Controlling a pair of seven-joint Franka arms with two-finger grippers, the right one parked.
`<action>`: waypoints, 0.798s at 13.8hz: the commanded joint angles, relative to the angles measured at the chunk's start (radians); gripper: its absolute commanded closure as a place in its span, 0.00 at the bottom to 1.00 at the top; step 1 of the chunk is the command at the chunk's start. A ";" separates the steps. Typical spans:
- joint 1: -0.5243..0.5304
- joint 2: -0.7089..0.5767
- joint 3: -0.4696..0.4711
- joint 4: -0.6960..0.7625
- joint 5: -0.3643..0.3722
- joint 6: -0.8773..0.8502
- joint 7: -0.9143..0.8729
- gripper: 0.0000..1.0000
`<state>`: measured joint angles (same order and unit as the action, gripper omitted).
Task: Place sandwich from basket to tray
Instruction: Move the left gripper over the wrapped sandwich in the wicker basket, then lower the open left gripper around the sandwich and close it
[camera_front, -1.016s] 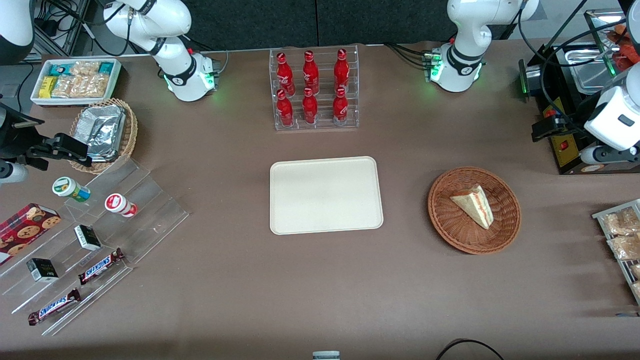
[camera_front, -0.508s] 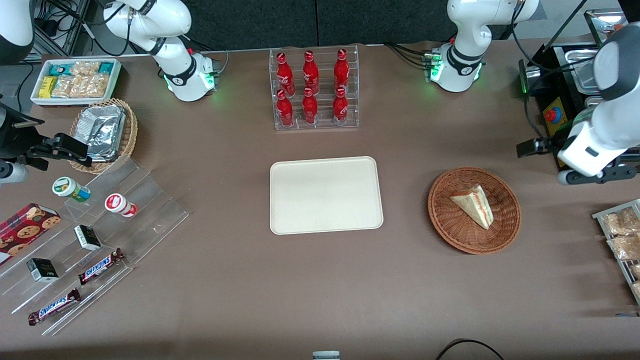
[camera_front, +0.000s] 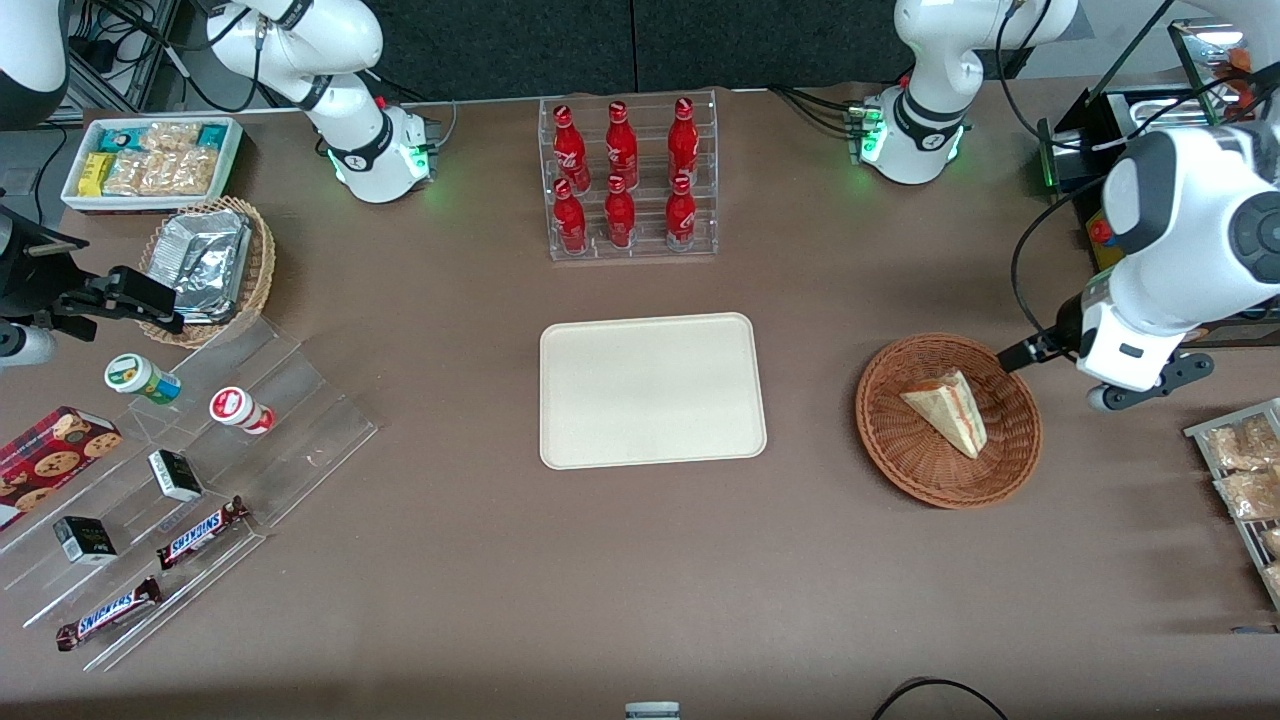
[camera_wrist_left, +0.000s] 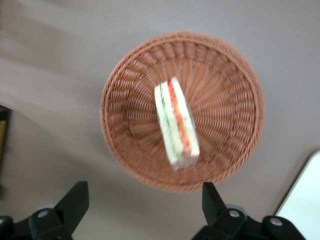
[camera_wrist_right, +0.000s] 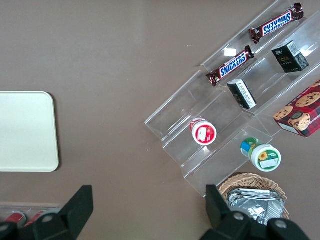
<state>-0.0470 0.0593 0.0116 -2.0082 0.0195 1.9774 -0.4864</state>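
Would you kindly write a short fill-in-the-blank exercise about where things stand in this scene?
1. The sandwich lies in the ____.
2. The tray holds ____ items.
3. The gripper, hanging above the basket, has its fingers ____.
4. The rack nearest the arm bases holds ____ red bottles.

Missing words: basket; no; open; six

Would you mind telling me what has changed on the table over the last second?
The left arm has swung from the working arm's end of the table toward the basket. Its gripper now hangs open above the basket, holding nothing. The sandwich lies in the basket as before, and the tray has not moved and has nothing on it.
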 joint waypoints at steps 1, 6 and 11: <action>-0.005 0.008 -0.019 -0.049 -0.010 0.090 -0.101 0.00; -0.013 0.053 -0.033 -0.124 -0.058 0.242 -0.193 0.00; -0.011 0.097 -0.033 -0.184 -0.059 0.331 -0.215 0.00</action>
<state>-0.0544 0.1479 -0.0226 -2.1737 -0.0268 2.2723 -0.6778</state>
